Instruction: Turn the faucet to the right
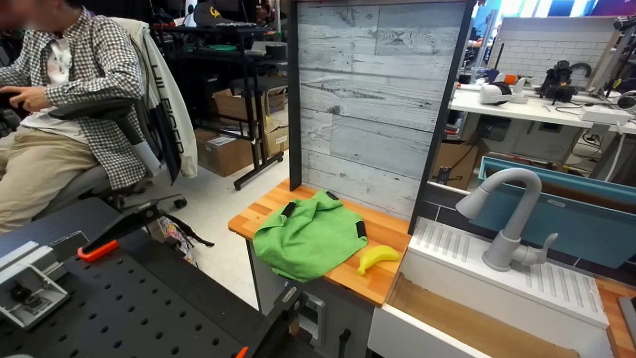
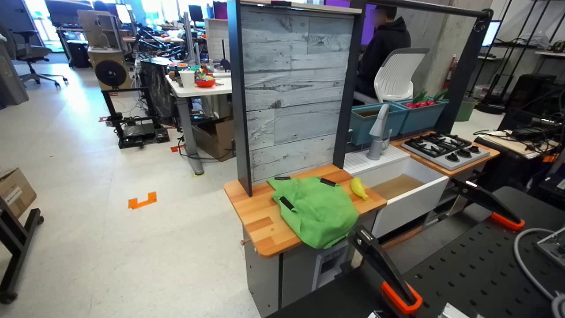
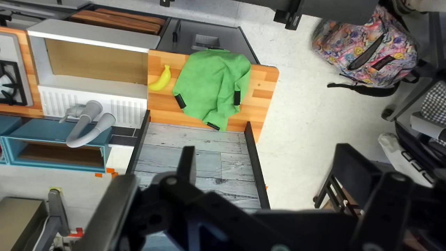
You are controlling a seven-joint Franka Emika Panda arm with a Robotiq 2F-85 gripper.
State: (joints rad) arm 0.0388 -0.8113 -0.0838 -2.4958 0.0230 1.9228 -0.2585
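The faucet (image 3: 82, 123) stands on the ledge of the sink (image 3: 129, 113), well apart from the claw (image 3: 266, 151). The claw is spread wide; in the wrist view, it appears below and right of the sink.

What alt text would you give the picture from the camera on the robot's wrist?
A light grey gooseneck faucet stands on the ribbed ledge of a white sink, seen from above. To its right, a yellow banana and a crumpled green cloth lie on a wooden counter. The robot's jaws, dark and wide apart, loom at the bottom.
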